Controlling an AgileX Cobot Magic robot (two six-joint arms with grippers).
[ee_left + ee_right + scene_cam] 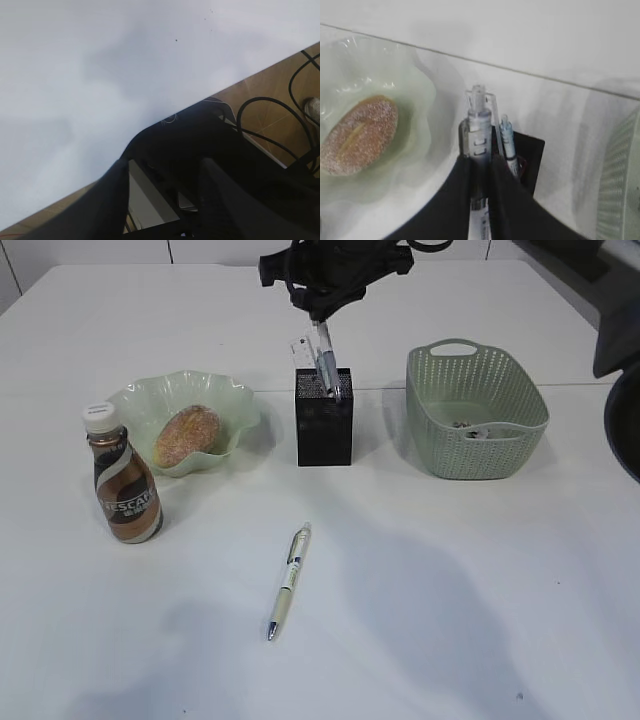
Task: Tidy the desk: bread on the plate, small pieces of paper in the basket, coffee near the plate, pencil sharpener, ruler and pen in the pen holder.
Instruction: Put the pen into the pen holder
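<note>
Right gripper (481, 172) above the black mesh pen holder (324, 418), fingers clamped on a clear-barrelled pen (479, 135) held upright over the holder's mouth, where another pen (507, 141) and the ruler (301, 351) already stand. Left gripper (165, 200), seen only from its wrist camera, hangs over the desk (450, 590) edge with fingers apart and nothing between them. Bread (186, 435) lies in the plate (140, 397), the coffee (123, 480) stands just beside it, a second pen (288, 581) lies loose on the desk, and paper scraps (470, 427) sit in the basket (470, 455).

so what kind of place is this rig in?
Probably a lab tabletop staged as a desk: plain white desk, a black mesh pen holder, a coffee bottle, and loose cables on the floor beside it.
</note>
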